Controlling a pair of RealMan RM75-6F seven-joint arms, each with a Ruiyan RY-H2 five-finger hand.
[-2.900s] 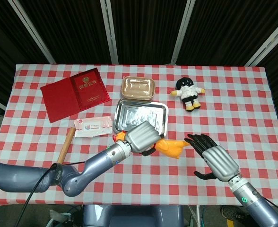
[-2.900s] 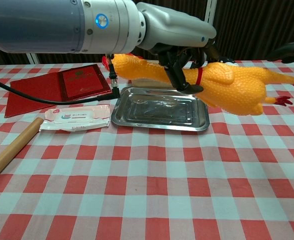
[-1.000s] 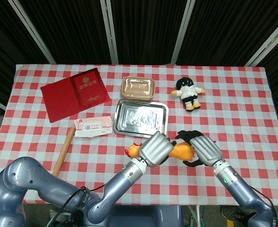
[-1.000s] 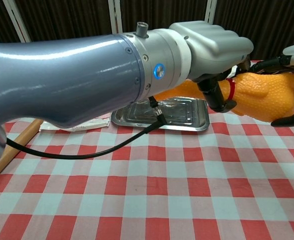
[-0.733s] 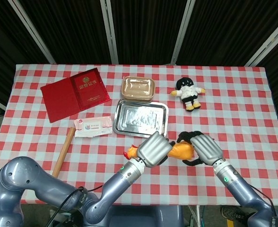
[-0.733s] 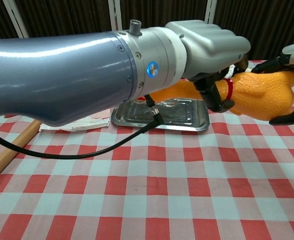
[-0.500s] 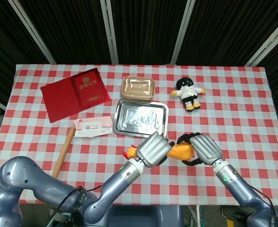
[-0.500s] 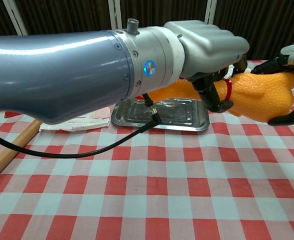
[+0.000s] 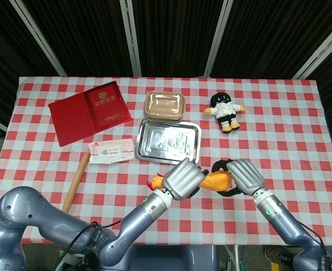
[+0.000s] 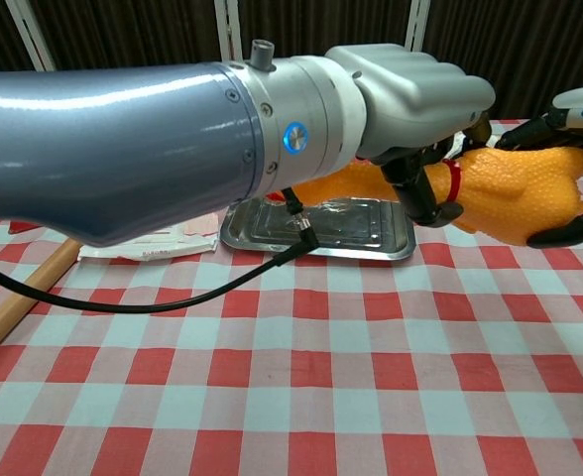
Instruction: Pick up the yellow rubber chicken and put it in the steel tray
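The right hand (image 9: 244,176) is closing further around the yellow rubber chicken (image 9: 214,181), which the left hand (image 9: 183,178) is still gripping above the table (image 9: 301,130), near the steel tray (image 9: 169,140)

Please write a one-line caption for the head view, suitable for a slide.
Both hands, left hand and right hand, hold the yellow rubber chicken just in front of the steel tray.

Yellow rubber chicken (image 9: 214,180) gripped at once by left hand (image 9: 183,178) and right hand (image 9: 244,176), held just in front of steel tray (image 9: 169,141), not in it. Behind the tray, a tan lidded box (image 9: 165,105); left of it, red booklet (image 9: 90,112), wipes pack (image 9: 110,151), wooden rolling pin (image 9: 77,178). Penguin plush (image 9: 226,111) to the tray's right, all on red-checked tablecloth (image 9: 284,130).
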